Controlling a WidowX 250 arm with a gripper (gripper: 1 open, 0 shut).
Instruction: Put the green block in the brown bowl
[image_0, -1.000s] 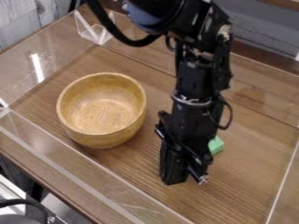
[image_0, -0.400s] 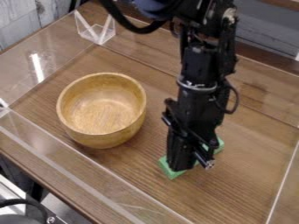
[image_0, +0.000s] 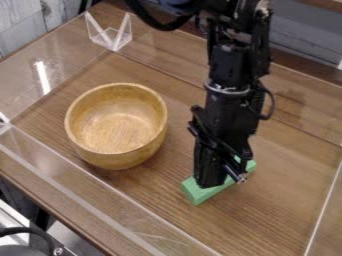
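The green block (image_0: 201, 191) is below the black fingers of my gripper (image_0: 214, 178), which is not holding it. The block's lower left end shows below the fingers and its right end beside them; the rest is hidden behind them. It lies flat on the wooden table. The brown bowl (image_0: 94, 150) stands upright to the left of the gripper, a short gap away, with nothing inside it. The arm comes down steeply from the top of the view.
The wooden table (image_0: 287, 185) is ringed by low clear plastic walls (image_0: 27, 150). A small clear plastic stand (image_0: 110, 33) is at the back left. The table's front edge runs across the lower left of the view.
The gripper has risen and shifted slightly right. The green block, earlier seen beside the fingers at the right, now also shows under them at the lower left.
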